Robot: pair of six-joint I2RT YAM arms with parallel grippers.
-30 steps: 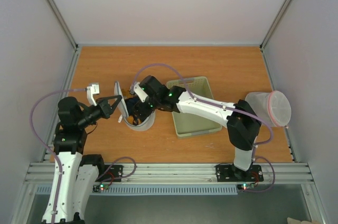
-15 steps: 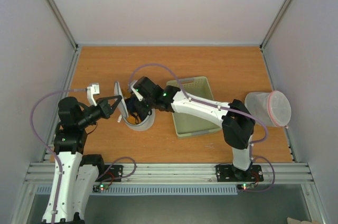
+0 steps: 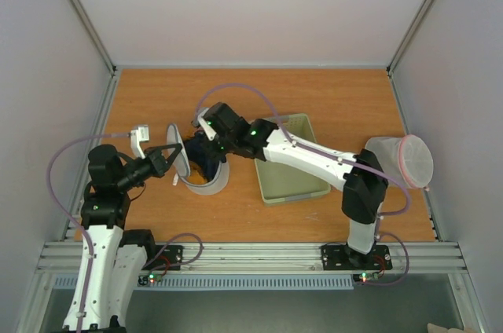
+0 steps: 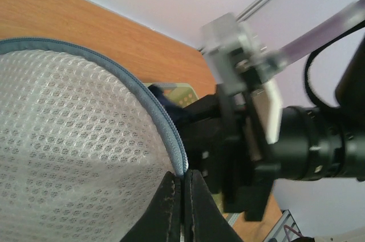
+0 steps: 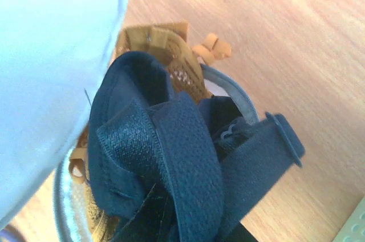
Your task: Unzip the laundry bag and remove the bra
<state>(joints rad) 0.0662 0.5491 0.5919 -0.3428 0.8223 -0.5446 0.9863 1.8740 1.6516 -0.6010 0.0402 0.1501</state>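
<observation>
Standing open on the orange wooden worktop [image 3: 330, 97], the round white mesh laundry bag [image 3: 214, 184] with a grey zip band has its domed upper half tipped up on edge, left of the lower half. The left jaws are pressed together on the zip band at that raised half's rim, with mesh on one side and the dark right arm beyond. The right jaws reach into the open bag from the tray side. Bunched navy cloth gathers up into them, so they look clamped on the soft dark navy bra [image 5: 165, 156], though the fingertips are buried in fabric. The bra sits in and just above the bag's lower half, with a navy strap end and a separate mustard cloth's loops hanging past the grey rim. Just right of the bag lies a pale green plastic tray [image 3: 292, 185]. A translucent round bag with a pink rim [image 3: 409, 162] sits near the worktop's right edge.
</observation>
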